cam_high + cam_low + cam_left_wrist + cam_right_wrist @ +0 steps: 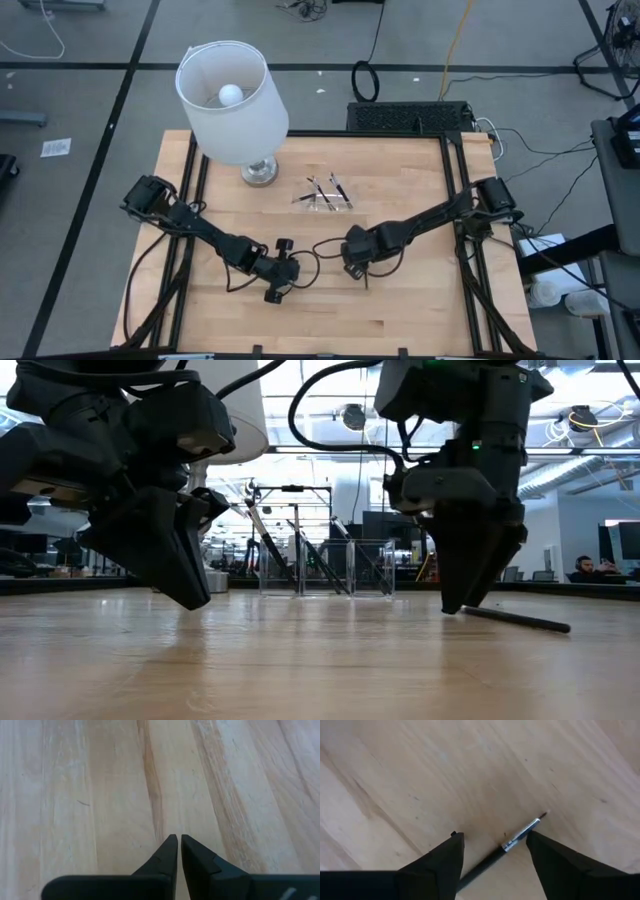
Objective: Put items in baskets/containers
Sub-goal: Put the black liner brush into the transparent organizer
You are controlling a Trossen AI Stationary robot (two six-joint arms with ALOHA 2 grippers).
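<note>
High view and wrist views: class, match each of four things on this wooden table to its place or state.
Things:
1. white lampshade
2. clear plastic tray
3. left hand
4. right hand

States:
A. shut, over bare wood
B. open, astride a thin dark brush with a metal ferrule
C. far left part of the table
D. mid-table, holding dark sticks

Pairs: 1-C, 2-D, 3-A, 4-B

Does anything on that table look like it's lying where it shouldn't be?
One thin brush lies loose on the bare wood between the right gripper's open fingers, apart from the others, which sit together in the clear tray near the lamp.
</note>
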